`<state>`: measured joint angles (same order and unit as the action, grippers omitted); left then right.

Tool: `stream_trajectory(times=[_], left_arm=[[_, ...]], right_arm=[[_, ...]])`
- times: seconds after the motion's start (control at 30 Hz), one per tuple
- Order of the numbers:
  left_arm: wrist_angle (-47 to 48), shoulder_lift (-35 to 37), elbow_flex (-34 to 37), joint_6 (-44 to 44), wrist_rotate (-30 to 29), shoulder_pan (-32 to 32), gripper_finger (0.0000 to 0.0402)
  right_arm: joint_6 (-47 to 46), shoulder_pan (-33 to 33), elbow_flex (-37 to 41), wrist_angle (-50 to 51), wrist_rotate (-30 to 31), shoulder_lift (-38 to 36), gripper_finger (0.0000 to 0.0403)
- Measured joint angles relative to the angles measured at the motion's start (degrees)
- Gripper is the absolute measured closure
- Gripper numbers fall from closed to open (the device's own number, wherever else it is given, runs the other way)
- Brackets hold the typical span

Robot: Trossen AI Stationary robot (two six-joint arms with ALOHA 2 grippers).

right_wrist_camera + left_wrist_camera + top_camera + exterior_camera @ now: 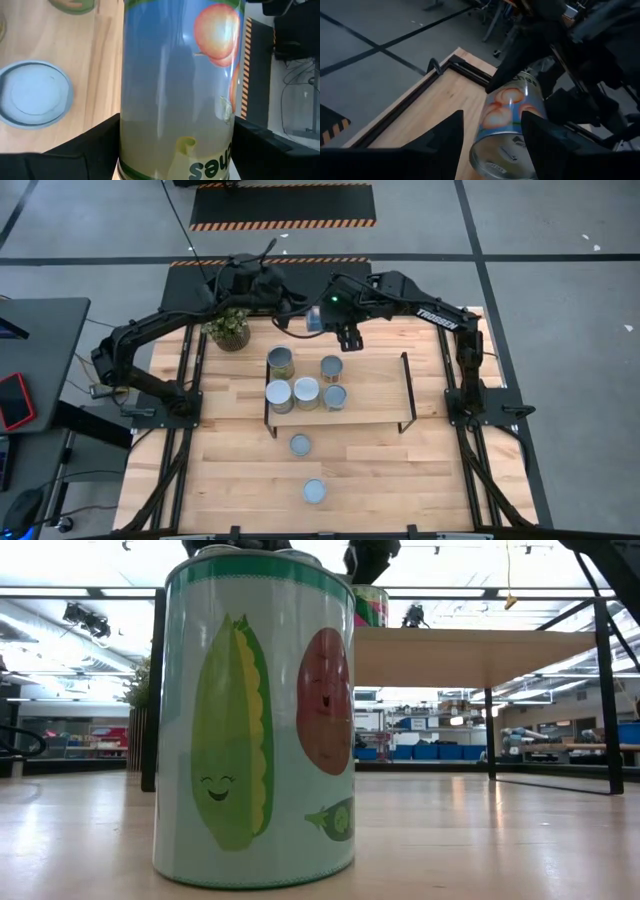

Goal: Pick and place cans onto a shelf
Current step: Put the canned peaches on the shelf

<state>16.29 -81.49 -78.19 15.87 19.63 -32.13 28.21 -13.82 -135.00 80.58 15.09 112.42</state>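
Observation:
My right gripper is shut on a peach-labelled can, held in the air over the table's far part, behind the shelf. My left gripper stands open just short of that can's end; its gap looks narrower than the can, and I cannot tell whether it touches. The shelf, a light-wood board on black rod frames, bears several cans standing upright. Two more cans stand on the table nearer the front, one behind the other. In the low view the front can shows a corn-and-pea label. My right gripper pinches the can's curved side wall between its two fingers, which lie across the can. It comes slanting down from the table's right. The can is lifted clear of the table and tipped over, one flat end turned toward my left gripper.
A small potted plant stands at the table's far left, close to my left arm. The shelf's right half is bare board. Open wood lies around the two loose cans toward the near edge.

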Motion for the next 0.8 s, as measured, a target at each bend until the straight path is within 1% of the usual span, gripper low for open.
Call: stream_trajectory(times=[0.17, 0.4, 0.67, 0.8], left_arm=[[0.3, 0.0, 0.0, -2.8, -0.1, 0.5, 0.0198], [3.8, 0.0, -0.1, -6.2, 0.0, 0.4, 0.0198], [5.1, 0.0, -0.1, -7.4, 0.5, 0.4, 0.0198], [5.2, 0.0, -0.1, -7.6, 0.5, 0.5, 0.0198]], right_arm=[[-2.7, 0.2, 0.0, 0.0, -0.3, 0.0, 0.0084], [-4.4, 1.3, 0.1, -0.3, 0.0, -1.1, 0.0084], [-5.4, 3.0, 0.1, 0.2, 0.6, -1.1, 0.0084], [-7.5, 3.3, 0.1, 0.1, -1.1, -1.4, 0.0084]])
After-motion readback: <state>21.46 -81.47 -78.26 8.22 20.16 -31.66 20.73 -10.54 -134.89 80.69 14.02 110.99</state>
